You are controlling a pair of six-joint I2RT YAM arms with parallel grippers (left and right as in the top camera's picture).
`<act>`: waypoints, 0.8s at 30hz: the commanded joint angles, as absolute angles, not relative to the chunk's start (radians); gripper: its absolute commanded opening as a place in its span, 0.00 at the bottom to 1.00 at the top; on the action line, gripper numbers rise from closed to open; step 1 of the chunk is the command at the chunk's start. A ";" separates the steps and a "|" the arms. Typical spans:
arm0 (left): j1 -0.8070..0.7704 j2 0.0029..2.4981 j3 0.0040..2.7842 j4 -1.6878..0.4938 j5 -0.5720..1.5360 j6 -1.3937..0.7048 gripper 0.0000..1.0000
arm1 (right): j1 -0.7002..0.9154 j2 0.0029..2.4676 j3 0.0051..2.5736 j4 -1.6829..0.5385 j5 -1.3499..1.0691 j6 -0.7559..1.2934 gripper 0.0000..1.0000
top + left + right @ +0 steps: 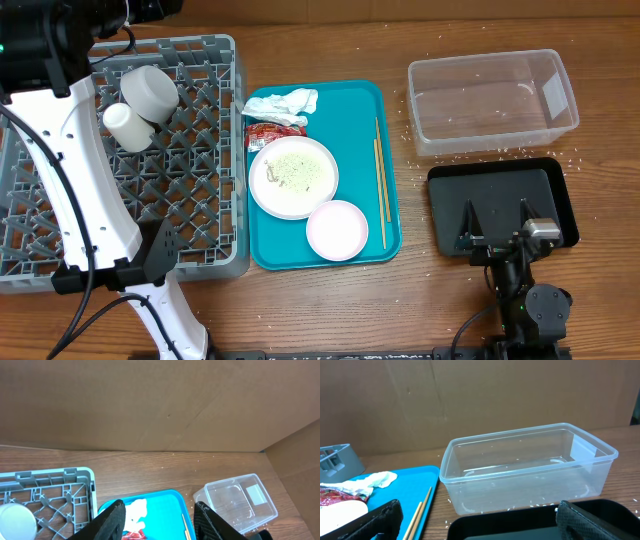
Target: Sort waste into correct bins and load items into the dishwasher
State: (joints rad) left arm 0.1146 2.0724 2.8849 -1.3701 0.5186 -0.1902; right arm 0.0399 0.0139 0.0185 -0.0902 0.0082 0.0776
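With left gripper (pixel 159 506) part-open and empty, right gripper (pixel 480 510) wide and idle: descend on napkin (pixel 135 512) dead ahead, pinching a raised fold.

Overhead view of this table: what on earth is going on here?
A meal is being cleared away. Two cups already lie in the grey rack. The plate, bowl, chopsticks, napkin and wrapper sit on the teal tray. Left fingers, high up out of view, and right fingers, over the black tray, are open and empty.
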 commanded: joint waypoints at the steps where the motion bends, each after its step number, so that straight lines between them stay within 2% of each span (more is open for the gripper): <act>1: 0.112 2.067 2.886 -1.373 0.513 -0.157 0.47 | 0.045 0.004 0.008 -0.084 0.022 0.074 1.00; 20: 0.112 2.067 2.886 -1.386 0.513 -0.156 0.50 | 0.045 0.004 0.008 -0.084 0.022 0.074 1.00; 24: 0.112 2.067 2.886 -1.400 0.513 -0.152 0.57 | 0.045 0.004 0.008 -0.084 0.022 0.074 1.00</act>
State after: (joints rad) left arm 0.1146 2.0727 2.8849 -1.3930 0.5186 -0.1761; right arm 0.0402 0.0139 0.0185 -0.0902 0.0082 0.0780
